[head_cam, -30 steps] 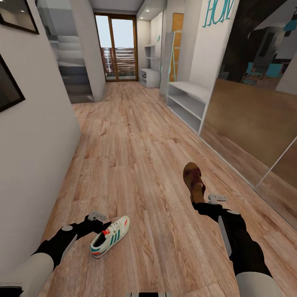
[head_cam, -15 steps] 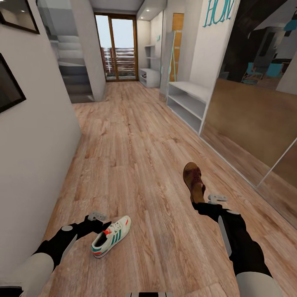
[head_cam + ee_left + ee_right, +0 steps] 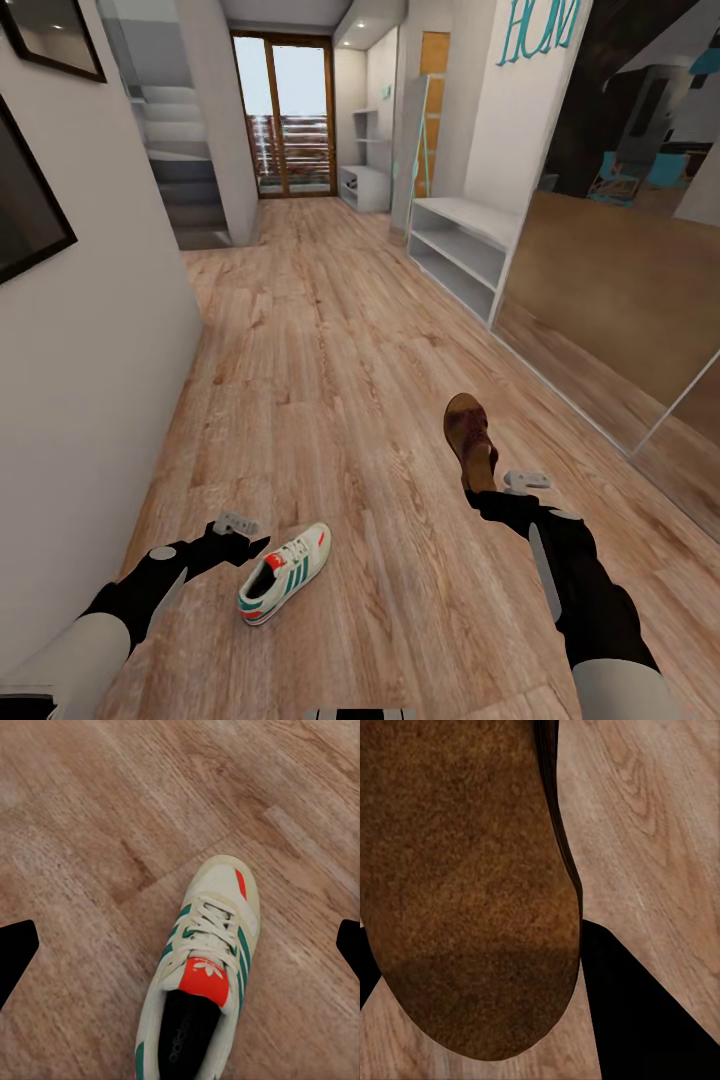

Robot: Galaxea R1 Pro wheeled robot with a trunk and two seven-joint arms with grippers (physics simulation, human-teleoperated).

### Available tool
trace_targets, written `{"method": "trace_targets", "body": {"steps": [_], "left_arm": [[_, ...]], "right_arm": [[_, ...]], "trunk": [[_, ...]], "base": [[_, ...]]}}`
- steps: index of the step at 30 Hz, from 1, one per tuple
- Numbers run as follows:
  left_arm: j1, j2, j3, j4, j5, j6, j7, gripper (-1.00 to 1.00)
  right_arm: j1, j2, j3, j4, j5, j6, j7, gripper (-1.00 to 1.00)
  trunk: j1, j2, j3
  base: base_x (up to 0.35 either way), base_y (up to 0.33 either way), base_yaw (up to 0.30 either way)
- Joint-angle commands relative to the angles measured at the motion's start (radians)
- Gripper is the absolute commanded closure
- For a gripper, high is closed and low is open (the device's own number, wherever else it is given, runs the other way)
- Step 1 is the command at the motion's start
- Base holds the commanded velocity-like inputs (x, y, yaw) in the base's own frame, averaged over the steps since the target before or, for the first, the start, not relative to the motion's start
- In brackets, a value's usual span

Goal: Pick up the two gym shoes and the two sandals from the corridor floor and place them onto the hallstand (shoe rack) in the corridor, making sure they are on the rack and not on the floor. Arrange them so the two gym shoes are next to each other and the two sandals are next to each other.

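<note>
The corridor floor (image 3: 330,330) of warm brown planks is stretching away toward a glass door (image 3: 285,115), with a mirrored wardrobe (image 3: 620,260) running along the right wall and the light-grey hallstand (image 3: 460,245) standing just beyond it, well apart from both arms. The right arm (image 3: 580,590) is reaching forward, and the brown sandal (image 3: 471,440) is sticking out ahead of the right gripper (image 3: 500,487), lifted off the planks; in the right wrist view its sole (image 3: 465,885) is sitting tight against dark fingers (image 3: 645,1020), so that gripper is clamping the sandal. The gym shoe (image 3: 285,585) is lying on the floor just beside the left gripper (image 3: 240,535), apart from it, and in the left wrist view the fingertips (image 3: 15,952) are spread wide on either side of the shoe (image 3: 202,975), holding nothing
</note>
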Motion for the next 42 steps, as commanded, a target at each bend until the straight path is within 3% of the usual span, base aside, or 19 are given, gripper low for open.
{"method": "trace_targets", "body": {"steps": [1,12,19,27,31,42], "left_arm": [[0.000,0.001,-0.003,-0.001,-0.008,-0.004,0.000,-1.00],[0.000,-0.001,-0.003,-0.001,-0.008,-0.004,0.000,-1.00],[0.003,0.013,-0.005,-0.020,-0.048,0.013,0.008,-1.00],[0.004,0.027,-0.005,0.003,-0.012,-0.022,0.009,-1.00],[0.002,0.029,-0.025,-0.016,-0.035,-0.017,0.019,-1.00],[0.001,0.046,-0.014,-0.043,-0.096,-0.009,0.003,-1.00]], "right_arm": [[-0.001,0.001,-0.003,-0.002,0.007,0.005,0.007,1.00],[-0.001,0.001,-0.003,-0.001,0.007,0.004,0.007,1.00],[-0.001,0.001,-0.003,-0.003,0.007,0.004,0.014,1.00],[-0.001,0.001,-0.004,-0.003,0.007,0.004,0.014,1.00],[-0.001,0.001,-0.003,-0.017,0.007,0.005,0.014,1.00],[-0.001,0.001,-0.003,-0.016,0.009,0.008,0.012,1.00]], "trunk": [[0.000,0.000,-0.001],[0.000,0.000,-0.001],[0.000,0.000,-0.001],[0.000,0.000,-0.001],[0.000,0.000,-0.001],[0.000,0.000,-0.001]], "base": [[0.000,0.036,0.000],[0.000,0.105,0.000],[0.000,0.000,0.000],[0.000,0.000,0.000],[0.000,0.000,0.000],[0.000,0.000,0.000]]}}
